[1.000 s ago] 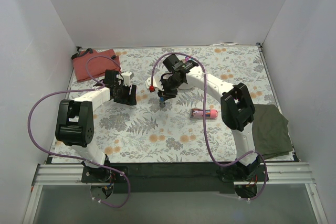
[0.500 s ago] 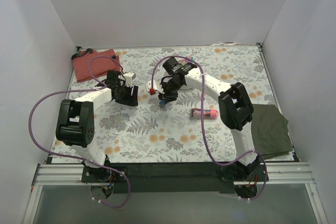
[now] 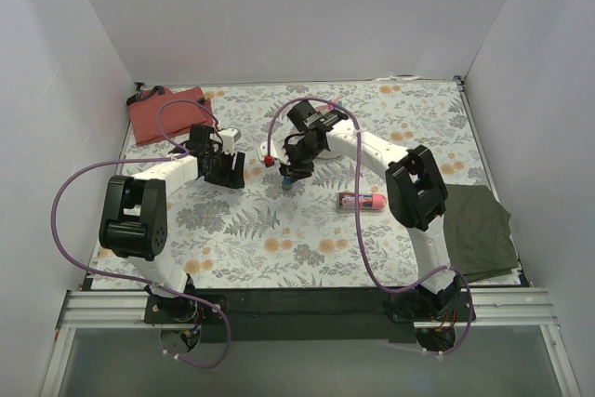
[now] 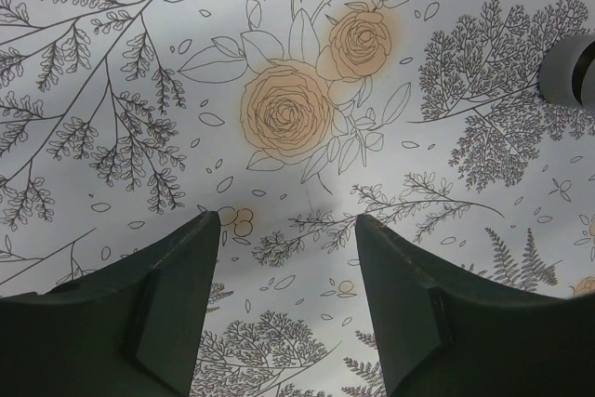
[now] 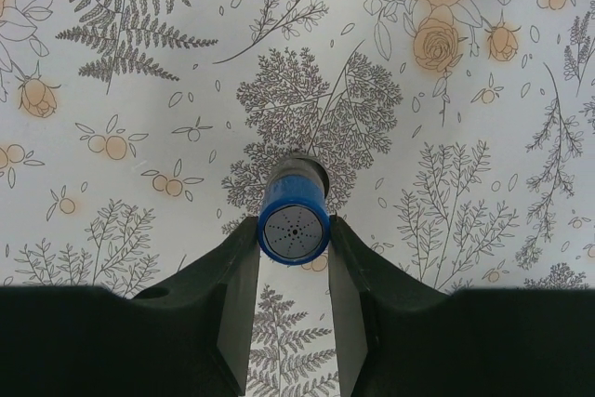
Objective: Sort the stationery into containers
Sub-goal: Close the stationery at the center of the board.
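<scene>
My right gripper [image 5: 292,230] is shut on a blue cylinder [image 5: 294,216] with a dotted grey end and a dark far end. It holds the cylinder upright just above the floral table. In the top view this gripper [image 3: 291,177] is mid-table. My left gripper [image 4: 288,220] is open and empty over the floral cloth, left of the right one in the top view [image 3: 230,172]. A pink tube [image 3: 361,201] lies to the right of the right gripper. The red pouch [image 3: 167,113] lies flat at the back left. I cannot make out the white tub.
A folded olive-green cloth [image 3: 479,230] lies at the table's right edge. A pale grey round object [image 4: 569,72] is cut off at the right edge of the left wrist view. White walls close in the back and both sides.
My right gripper has hardly moved, with the cylinder still in it. My left gripper has hardly moved.
</scene>
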Robot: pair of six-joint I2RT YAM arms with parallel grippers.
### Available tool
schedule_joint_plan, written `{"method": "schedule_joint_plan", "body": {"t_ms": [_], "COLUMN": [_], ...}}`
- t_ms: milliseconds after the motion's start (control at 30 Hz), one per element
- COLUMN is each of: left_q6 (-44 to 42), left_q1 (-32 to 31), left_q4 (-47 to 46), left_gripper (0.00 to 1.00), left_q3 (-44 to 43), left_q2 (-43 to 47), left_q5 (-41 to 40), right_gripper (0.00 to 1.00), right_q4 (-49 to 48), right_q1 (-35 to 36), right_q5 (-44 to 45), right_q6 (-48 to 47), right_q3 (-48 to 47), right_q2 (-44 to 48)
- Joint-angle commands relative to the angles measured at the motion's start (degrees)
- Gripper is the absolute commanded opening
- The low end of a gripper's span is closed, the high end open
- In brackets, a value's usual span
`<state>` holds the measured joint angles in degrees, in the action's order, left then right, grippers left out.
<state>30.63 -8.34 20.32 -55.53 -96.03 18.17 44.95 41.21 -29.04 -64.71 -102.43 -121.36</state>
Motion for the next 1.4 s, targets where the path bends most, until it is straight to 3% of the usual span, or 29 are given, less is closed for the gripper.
{"method": "schedule_joint_plan", "body": {"t_ms": [0, 1033, 1367], "left_q6": [-0.6, 0.0, -1.7], "left_q1": [-0.2, -0.5, -5.1], "left_q4": [-1.1, -1.1, 0.3], "left_gripper": [0.6, 0.6, 0.6], "left_q3": [-0.2, -0.6, 1.7], "left_q2": [0.3, -0.4, 2.3], "left_q5": [0.3, 0.6, -2.1], "right_gripper": [0.01, 0.01, 0.01], "right_q4": [0.9, 1.1, 4.6], "right_q1": [-0.5, 0.4, 0.1], "right_q5": [-2.5, 1.4, -3.7], "right_q6": [-0.3, -8.8, -10.7], "right_q3": [-3.5, 2.2, 1.7], "right_q2": [-0.3, -1.4, -4.2]}}
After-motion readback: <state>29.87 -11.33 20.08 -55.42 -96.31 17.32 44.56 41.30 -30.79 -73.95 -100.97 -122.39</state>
